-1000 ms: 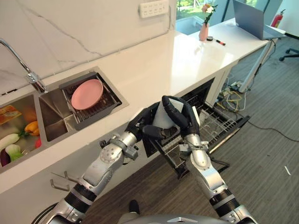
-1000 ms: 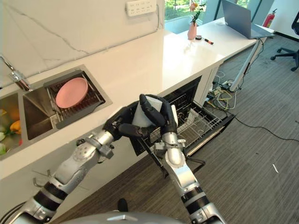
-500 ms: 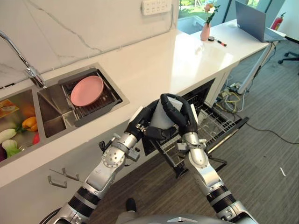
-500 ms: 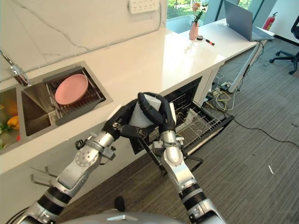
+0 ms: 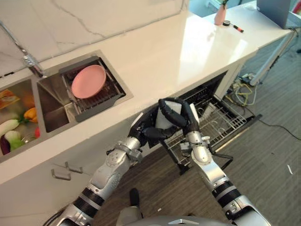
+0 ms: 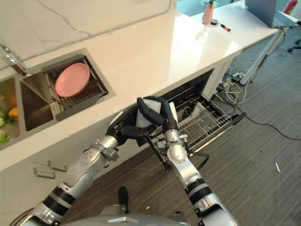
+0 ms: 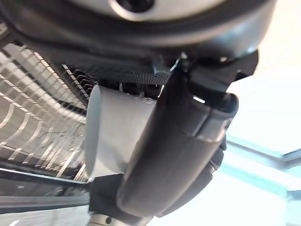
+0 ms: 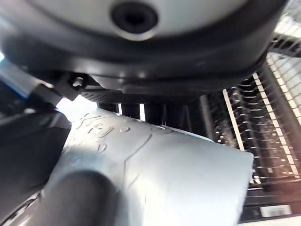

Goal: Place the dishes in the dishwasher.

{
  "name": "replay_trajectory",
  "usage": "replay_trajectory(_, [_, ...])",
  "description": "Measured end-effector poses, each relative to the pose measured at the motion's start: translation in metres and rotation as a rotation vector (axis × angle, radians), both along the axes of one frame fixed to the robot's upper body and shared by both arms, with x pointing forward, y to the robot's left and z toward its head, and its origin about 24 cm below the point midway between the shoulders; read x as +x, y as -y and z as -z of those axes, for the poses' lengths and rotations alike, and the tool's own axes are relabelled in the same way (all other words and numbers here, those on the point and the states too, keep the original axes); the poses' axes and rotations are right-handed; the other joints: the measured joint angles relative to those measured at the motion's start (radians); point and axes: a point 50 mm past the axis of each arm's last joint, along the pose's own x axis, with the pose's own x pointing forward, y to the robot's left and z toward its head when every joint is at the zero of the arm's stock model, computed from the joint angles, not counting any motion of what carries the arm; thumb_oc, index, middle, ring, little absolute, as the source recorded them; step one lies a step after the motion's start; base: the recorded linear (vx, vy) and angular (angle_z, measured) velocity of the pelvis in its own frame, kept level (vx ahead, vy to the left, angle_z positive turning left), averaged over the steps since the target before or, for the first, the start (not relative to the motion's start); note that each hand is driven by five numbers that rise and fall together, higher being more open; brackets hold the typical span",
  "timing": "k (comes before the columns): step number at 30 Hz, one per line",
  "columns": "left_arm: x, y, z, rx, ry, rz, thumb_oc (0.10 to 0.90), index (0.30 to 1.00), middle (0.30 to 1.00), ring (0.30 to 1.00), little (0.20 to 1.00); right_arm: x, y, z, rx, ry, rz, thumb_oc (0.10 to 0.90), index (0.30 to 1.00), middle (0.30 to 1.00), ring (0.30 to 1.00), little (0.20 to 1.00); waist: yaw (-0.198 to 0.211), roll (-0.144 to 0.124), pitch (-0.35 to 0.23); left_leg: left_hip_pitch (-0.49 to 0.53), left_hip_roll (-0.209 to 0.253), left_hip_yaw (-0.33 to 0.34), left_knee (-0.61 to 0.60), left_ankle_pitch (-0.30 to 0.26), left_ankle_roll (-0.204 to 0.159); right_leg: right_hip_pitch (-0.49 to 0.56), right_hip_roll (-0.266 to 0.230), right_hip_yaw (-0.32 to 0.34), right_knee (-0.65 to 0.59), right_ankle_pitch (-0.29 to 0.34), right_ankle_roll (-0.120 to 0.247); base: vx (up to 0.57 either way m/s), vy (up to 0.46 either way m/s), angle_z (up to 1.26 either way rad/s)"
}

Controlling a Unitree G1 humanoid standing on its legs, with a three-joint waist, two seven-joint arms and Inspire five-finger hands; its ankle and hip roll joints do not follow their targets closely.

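Still clasped between both hands, grey cup (image 5: 164, 118), same as a second ago, above near end of dishwasher rack (image 5: 221, 123). From the head: left hand (image 5: 149, 126) and right hand (image 5: 181, 116) curled round it; pink plate (image 5: 88, 81) left in sink rack (image 5: 110, 96). Left wrist: thumb across cup (image 7: 110, 134). Right wrist: fingers wrapped over cup (image 8: 160, 169).

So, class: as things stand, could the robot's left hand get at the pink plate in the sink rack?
Probably not yet. The left hand and the right hand are both curled round the grey cup over the dishwasher rack. The pink plate lies uncovered, so only the cup ties the hand up.
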Motion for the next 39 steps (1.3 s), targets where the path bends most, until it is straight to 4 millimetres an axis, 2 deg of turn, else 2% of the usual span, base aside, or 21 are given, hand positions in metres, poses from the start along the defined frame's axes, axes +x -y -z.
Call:
replay_trajectory(3, [-0.003, -0.016, -0.017, 0.275, 0.183, 0.008, 0.8, 0.9, 0.9, 0.9, 0.9, -0.003, -0.013, -0.004, 0.062, 0.023, -0.019, 0.4, 0.3, 0.3, 0.3, 0.3, -0.003, 0.001, 0.004, 0.017, 0.002, 0.004, 0.0, 0.0, 0.0, 0.015, 0.001, 0.002, 0.0, 0.0, 0.0, 0.02, -0.022, -0.07])
replay_trajectory(4, [-0.006, -0.015, -0.023, 0.291, 0.239, -0.008, 0.8, 0.9, 0.9, 0.9, 0.9, -0.003, -0.015, -0.01, 0.071, 0.051, -0.024, 0.4, 0.3, 0.3, 0.3, 0.3, -0.001, 0.001, 0.004, 0.018, 0.002, 0.003, 0.0, 0.0, -0.001, 0.018, 0.002, 0.0, 0.0, 0.0, 0.0, 0.01, 0.002, 0.1])
replay_trajectory(5, [-0.007, -0.008, -0.025, 0.255, 0.282, -0.025, 0.8, 0.9, 0.9, 0.9, 0.9, -0.002, -0.011, -0.019, 0.068, 0.097, -0.02, 0.4, 0.3, 0.3, 0.3, 0.3, 0.01, 0.0, 0.007, 0.026, 0.001, 0.003, 0.0, 0.0, -0.001, 0.028, 0.001, -0.005, 0.0, 0.0, 0.0, -0.01, 0.027, 0.14])
replay_trajectory(7, [-0.011, 0.006, -0.019, 0.117, 0.24, -0.047, 0.8, 0.9, 0.9, 0.9, 0.9, 0.001, -0.004, -0.027, 0.013, 0.142, -0.021, 0.4, 0.3, 0.3, 0.3, 0.3, 0.022, -0.005, 0.005, 0.031, -0.001, -0.002, 0.0, -0.004, 0.0, 0.034, 0.0, -0.011, 0.0, -0.001, -0.001, -0.01, 0.025, 0.13])
replay_trajectory(9, [-0.01, 0.008, -0.01, -0.077, 0.096, -0.05, 0.8, 0.9, 0.9, 0.9, 0.9, 0.002, 0.002, -0.023, -0.02, 0.121, -0.02, 0.4, 0.3, 0.3, 0.3, 0.3, 0.022, -0.006, 0.005, 0.029, -0.001, 0.004, -0.001, -0.007, 0.003, 0.032, -0.002, -0.002, 0.0, -0.003, 0.001, 0.0, 0.004, -0.05])
replay_trajectory(10, [-0.009, 0.0, -0.01, -0.045, 0.072, -0.023, 0.8, 0.9, 0.9, 0.9, 0.9, 0.001, 0.002, -0.017, -0.026, 0.094, -0.033, 0.4, 0.3, 0.3, 0.3, 0.3, 0.015, -0.005, 0.007, 0.027, 0.001, 0.007, -0.001, -0.007, 0.003, 0.026, 0.001, 0.004, 0.0, -0.003, 0.001, 0.0, 0.002, -0.15])
replay_trajectory(12, [-0.006, -0.019, -0.015, 0.157, 0.105, 0.041, 0.8, 0.9, 0.9, 0.9, 0.9, -0.002, -0.007, -0.006, 0.012, 0.043, -0.047, 0.4, 0.3, 0.3, 0.3, 0.3, -0.012, -0.003, 0.007, 0.031, 0.01, 0.009, -0.001, -0.007, 0.003, 0.028, 0.008, 0.009, 0.0, -0.001, 0.0, -0.01, -0.008, -0.09])
replay_trajectory(13, [-0.006, -0.02, -0.015, 0.176, 0.116, 0.044, 0.8, 0.9, 0.9, 0.9, 0.9, -0.002, -0.009, -0.006, 0.035, 0.037, -0.045, 0.4, 0.3, 0.3, 0.3, 0.3, -0.014, -0.001, 0.007, 0.031, 0.012, 0.01, -0.001, -0.009, 0.002, 0.028, 0.009, 0.009, 0.0, -0.001, 0.0, 0.0, 0.0, 0.0])
replay_trajectory(15, [-0.008, -0.014, -0.008, 0.077, 0.091, 0.004, 0.8, 0.9, 0.9, 0.9, 0.9, -0.002, -0.008, -0.006, 0.032, 0.036, -0.043, 0.4, 0.3, 0.3, 0.3, 0.3, -0.015, 0.004, 0.003, 0.038, 0.013, 0.014, -0.001, -0.024, 0.003, 0.028, 0.008, 0.013, 0.0, -0.001, 0.0, 0.0, 0.006, -0.04])
replay_trajectory(16, [-0.01, -0.009, -0.002, 0.105, 0.08, 0.01, 0.8, 0.9, 0.9, 0.9, 0.9, -0.002, -0.001, -0.001, 0.0, 0.009, -0.046, 0.4, 0.3, 0.3, 0.3, 0.3, 0.009, 0.001, 0.001, 0.043, 0.014, 0.018, -0.001, -0.025, 0.004, 0.032, 0.006, 0.021, 0.0, -0.001, 0.0, 0.0, -0.002, -0.13])
replay_trajectory(18, [-0.014, -0.012, -0.005, 0.134, 0.092, 0.029, 0.8, 0.9, 0.9, 0.9, 0.9, -0.008, -0.005, -0.002, 0.03, 0.013, -0.057, 0.4, 0.3, 0.3, 0.3, 0.3, 0.008, 0.0, 0.001, 0.042, 0.019, 0.024, 0.0, -0.026, 0.002, 0.028, 0.009, 0.023, 0.001, -0.002, -0.002, 0.01, 0.002, -0.11])
replay_trajectory(20, [-0.018, -0.004, 0.005, 0.019, 0.043, -0.019, 0.8, 0.9, 0.9, 0.9, 0.9, -0.008, 0.0, 0.0, 0.006, 0.002, -0.044, 0.4, 0.3, 0.3, 0.3, 0.3, 0.011, 0.007, -0.005, 0.056, 0.01, 0.036, 0.0, -0.026, 0.002, 0.033, 0.001, 0.035, 0.001, 0.0, 0.0, 0.01, 0.006, -0.12])
replay_trajectory(22, [-0.018, -0.008, 0.005, 0.056, 0.041, 0.001, 0.8, 0.9, 0.9, 0.9, 0.9, -0.009, 0.0, 0.001, 0.012, -0.003, -0.053, 0.4, 0.3, 0.3, 0.3, 0.3, 0.007, 0.005, -0.005, 0.056, 0.012, 0.037, 0.0, -0.025, 0.002, 0.034, 0.004, 0.034, 0.002, 0.0, 0.0, 0.0, -0.005, -0.03])
replay_trajectory(32, [-0.02, -0.008, 0.005, 0.029, 0.03, 0.004, 0.8, 0.9, 0.9, 0.9, 0.9, -0.011, 0.0, 0.002, 0.012, -0.008, -0.053, 0.4, 0.3, 0.3, 0.3, 0.3, -0.008, 0.003, -0.006, 0.072, 0.013, 0.048, -0.001, -0.025, 0.002, 0.04, 0.002, 0.05, 0.002, 0.0, 0.0, 0.0, 0.001, -0.04])
replay_trajectory(35, [-0.023, -0.013, 0.016, -0.027, -0.057, 0.02, 0.8, 0.9, 0.9, 0.9, 0.9, -0.013, 0.0, 0.008, -0.015, -0.04, -0.067, 0.4, 0.3, 0.3, 0.3, 0.3, -0.017, 0.003, -0.01, 0.079, 0.021, 0.06, -0.001, -0.026, 0.001, 0.041, 0.007, 0.06, 0.002, 0.0, -0.001, 0.0, 0.003, -0.06])
replay_trajectory(39, [-0.027, -0.021, 0.02, -0.035, -0.1, 0.034, 0.8, 0.9, 0.9, 0.9, 0.9, -0.016, 0.0, 0.015, -0.026, -0.072, -0.087, 0.4, 0.3, 0.3, 0.3, 0.3, -0.018, 0.004, -0.012, 0.079, 0.025, 0.062, -0.001, -0.025, 0.001, 0.038, 0.01, 0.063, 0.002, 0.001, -0.003, 0.0, -0.002, -0.04])
